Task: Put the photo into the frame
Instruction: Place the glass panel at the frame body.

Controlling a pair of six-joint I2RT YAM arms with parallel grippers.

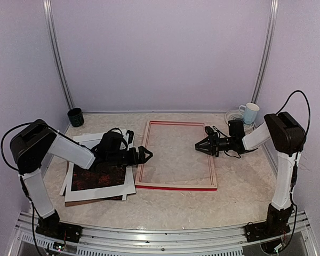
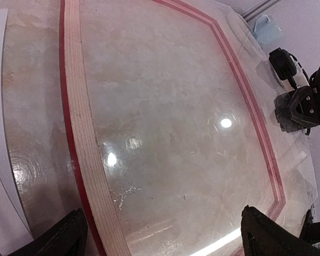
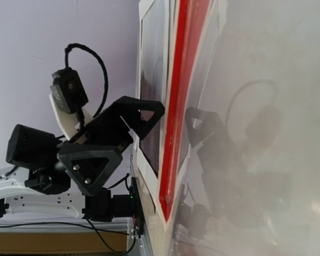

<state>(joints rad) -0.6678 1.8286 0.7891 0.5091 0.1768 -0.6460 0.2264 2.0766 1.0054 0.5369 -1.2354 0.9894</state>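
Frame mid-table, photo to its left.
The frame (image 1: 176,186) lies flat in the middle of the table (image 1: 176,218). To its left, the photo (image 1: 96,176) lies on top of a stack of sheets (image 1: 85,140), and the stack sits just beside the frame's left rail. The left gripper (image 1: 148,154) hangs over that rail. The right gripper (image 1: 198,146) hangs over the frame's right part, facing the left one. A cup (image 1: 75,117) stands at the back left, and a mug (image 1: 250,112) stands on plates (image 1: 234,116) at the back right.
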